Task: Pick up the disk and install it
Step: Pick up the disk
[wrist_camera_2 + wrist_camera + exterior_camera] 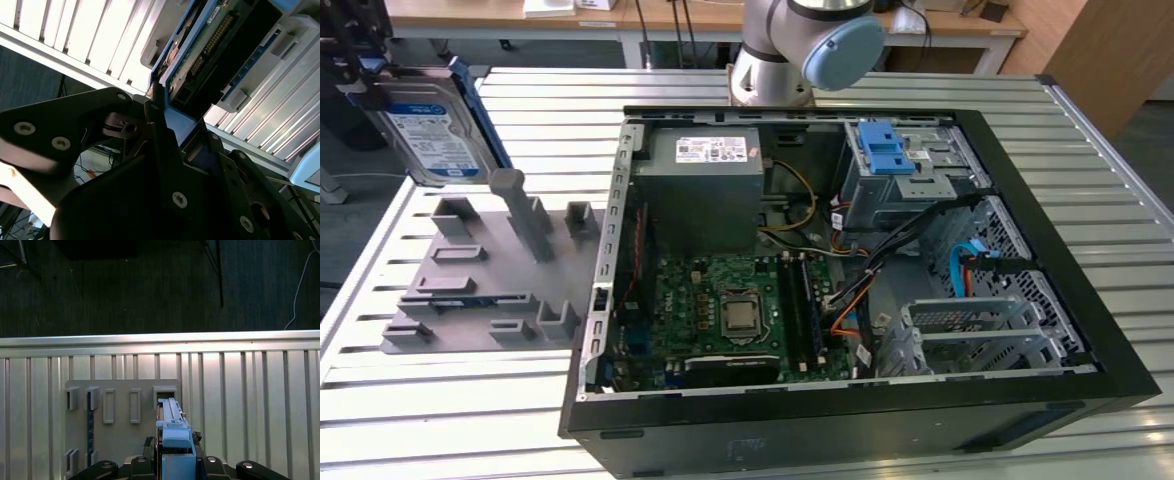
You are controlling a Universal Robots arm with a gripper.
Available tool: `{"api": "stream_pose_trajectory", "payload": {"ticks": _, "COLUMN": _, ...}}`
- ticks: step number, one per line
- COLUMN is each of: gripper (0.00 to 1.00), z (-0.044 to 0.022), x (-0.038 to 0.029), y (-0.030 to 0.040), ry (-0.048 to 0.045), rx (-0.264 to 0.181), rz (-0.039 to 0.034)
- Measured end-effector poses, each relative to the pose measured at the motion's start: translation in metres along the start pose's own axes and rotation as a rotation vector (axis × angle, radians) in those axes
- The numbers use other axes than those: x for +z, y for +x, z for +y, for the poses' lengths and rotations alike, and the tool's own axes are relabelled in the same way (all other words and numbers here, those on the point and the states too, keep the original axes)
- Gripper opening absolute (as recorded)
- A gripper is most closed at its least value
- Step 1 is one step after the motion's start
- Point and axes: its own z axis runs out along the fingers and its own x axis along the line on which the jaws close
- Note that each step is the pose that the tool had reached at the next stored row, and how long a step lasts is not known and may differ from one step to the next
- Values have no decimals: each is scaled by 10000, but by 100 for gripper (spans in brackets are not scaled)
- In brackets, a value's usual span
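Disk is off the counter, held up at the exterior view's far left w/ its white-and-blue label facing the camera, standing on edge and leaning a bit. Fingers are closed on it. In the second wrist view the dark fingers pinch the blue carrier frame at the disk's lower edge, and the green circuit-board side shows just beyond. No gap visible between fingers and frame.

In the first wrist view the disk is seen edge-on, blue frame toward the camera, hanging over the grey fixture plate near one of its open slots. It looks clear of the plate; can't tell by how much. The plate has several upright posts and pockets, and in the exterior view it lies flat on the slatted metal counter, just beside the PC case, on the exterior view's left of it.

The case is a black tower on its side w/ the side panel off. Inside:
- grey PSU box at the far end
- green mobo nearer the camera
- silver perforated drive cage w/ a blue latch toward the exterior view's right
- cables strung between cage and board

Disk and case are well apart, w/ the fixture plate between them. Arm's base stands behind the case.
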Motion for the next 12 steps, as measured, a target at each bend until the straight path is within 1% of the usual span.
{"api": "stream_pose_trajectory", "payload": {"ticks": 12, "gripper": 36, "z": 0, "x": -21, "y": 0, "ry": 0, "rx": 0, "rz": 0}}
